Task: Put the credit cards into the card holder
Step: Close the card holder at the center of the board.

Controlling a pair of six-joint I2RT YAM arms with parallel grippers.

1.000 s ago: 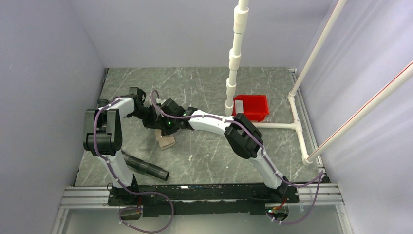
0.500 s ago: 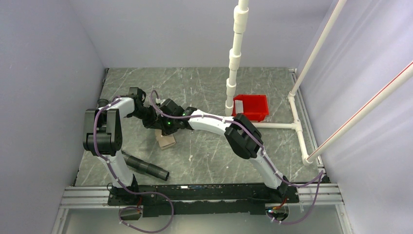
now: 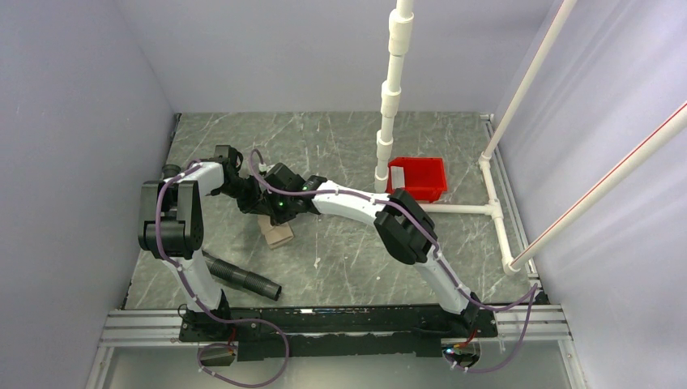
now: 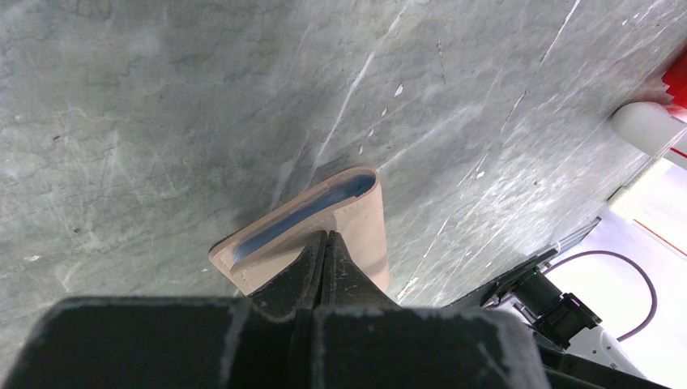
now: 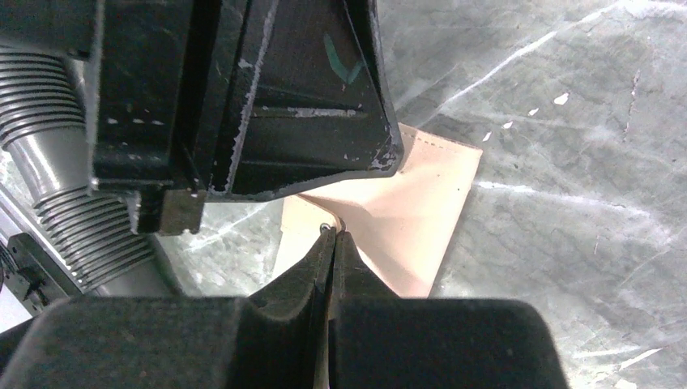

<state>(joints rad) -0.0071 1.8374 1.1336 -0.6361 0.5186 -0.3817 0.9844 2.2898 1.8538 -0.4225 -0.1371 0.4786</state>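
Since the light, floppy card holder (image 3: pixel 277 235) lies toward the left edge, left gripper (image 4: pixel 324 243) and right gripper (image 5: pixel 332 235) pinch closed on its flaps.

From above, the far part of the card holder (image 3: pixel 279 237) lies under the two meeting wrists. In the left wrist view the left claw (image 4: pixel 324 239) covers its near corner, and the red tray (image 4: pixel 679 71) is cut by the right edge. In the right wrist view the left claw's body hides its upper left part, the right claw (image 5: pixel 332 233) its near edge.
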